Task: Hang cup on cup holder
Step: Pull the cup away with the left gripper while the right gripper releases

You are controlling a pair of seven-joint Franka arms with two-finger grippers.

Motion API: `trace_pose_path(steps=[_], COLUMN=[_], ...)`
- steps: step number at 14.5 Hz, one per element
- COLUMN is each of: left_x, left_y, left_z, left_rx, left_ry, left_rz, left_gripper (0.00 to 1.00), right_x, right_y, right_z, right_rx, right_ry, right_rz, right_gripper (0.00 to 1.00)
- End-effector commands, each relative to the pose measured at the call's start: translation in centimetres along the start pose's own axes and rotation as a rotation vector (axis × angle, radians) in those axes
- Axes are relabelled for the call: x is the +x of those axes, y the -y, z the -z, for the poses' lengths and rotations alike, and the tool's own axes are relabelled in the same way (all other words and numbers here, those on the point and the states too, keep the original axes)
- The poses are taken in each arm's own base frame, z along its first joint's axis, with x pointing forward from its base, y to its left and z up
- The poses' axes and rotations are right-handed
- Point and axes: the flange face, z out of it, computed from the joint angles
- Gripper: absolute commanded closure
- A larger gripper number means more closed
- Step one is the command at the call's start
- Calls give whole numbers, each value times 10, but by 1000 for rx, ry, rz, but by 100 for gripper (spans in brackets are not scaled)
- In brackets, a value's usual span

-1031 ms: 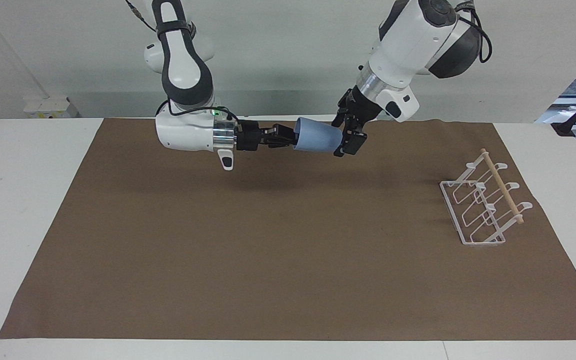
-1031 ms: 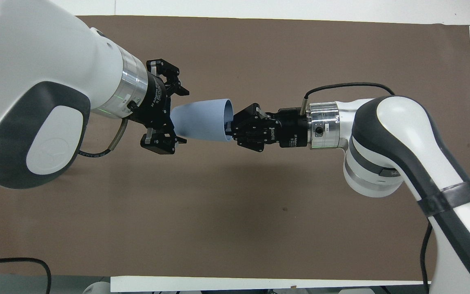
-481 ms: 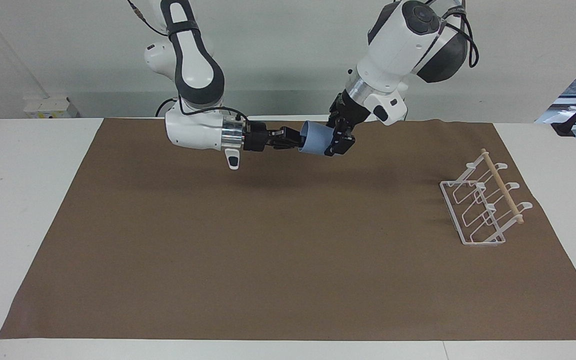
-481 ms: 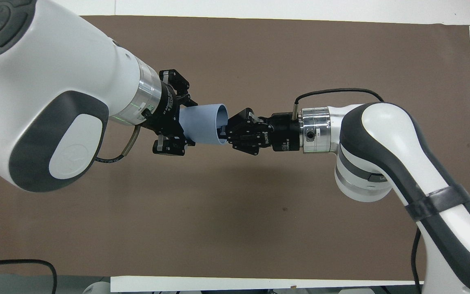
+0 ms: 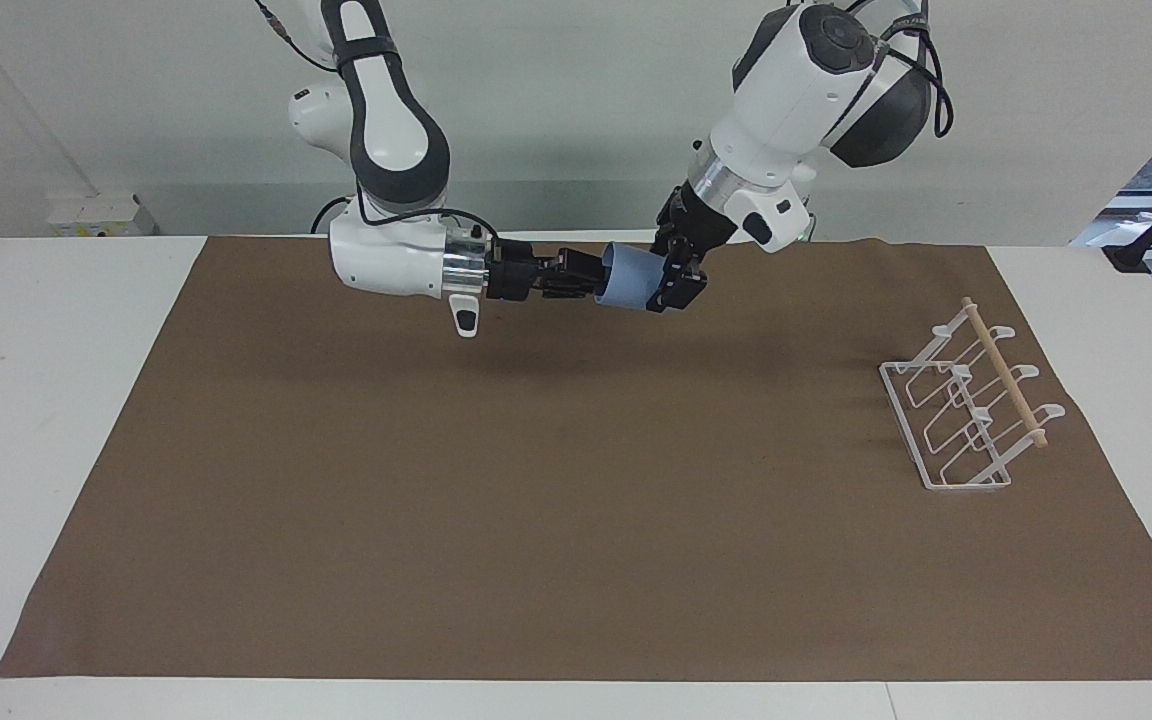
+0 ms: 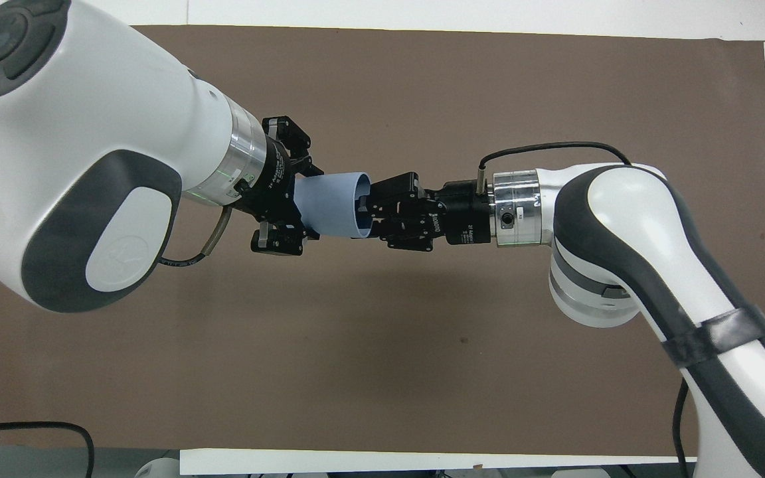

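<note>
Your left gripper [image 5: 677, 281] is clamped on the cup [image 5: 629, 278], which lies sideways in the air above the mat [image 5: 576, 520]. Your right gripper [image 5: 586, 274] reaches into the cup's rim; its grip cannot be told. The holder [image 5: 971, 410] stands well apart, toward the left arm's end.

Above the brown mat [image 6: 422, 345], both end effectors meet at the sideways light-blue cup [image 6: 333, 202].
</note>
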Motion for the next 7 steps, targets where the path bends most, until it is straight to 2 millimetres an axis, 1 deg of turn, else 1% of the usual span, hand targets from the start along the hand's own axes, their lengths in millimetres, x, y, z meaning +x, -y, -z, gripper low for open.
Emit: trace_pose_path(steps=[1, 2, 3, 5, 6, 7], left_x=[24, 42, 63, 117, 141, 159], left_y=[-6, -12, -18, -35, -43, -47], left_z=[6, 8, 7, 11, 13, 16], left_rx=[-2, -10, -21, -45, -48, -56], left_ry=[-11, -55, -112, -210, -281, -371], left_rz=[14, 9, 2, 26, 23, -6], left_gripper=[100, 100, 100, 100, 100, 100], right_x=[4, 5, 5, 10, 13, 16], right_y=[26, 30, 32, 26, 23, 24], right_z=[47, 63, 87, 129, 143, 158], right_rx=[-193, -267, -350, -507, -582, -658], right_ry=[-68, -93, -129, -181, -203, -227], right_rz=[154, 199, 244, 296, 319, 346], right_gripper=[1, 1, 1, 1, 1, 1])
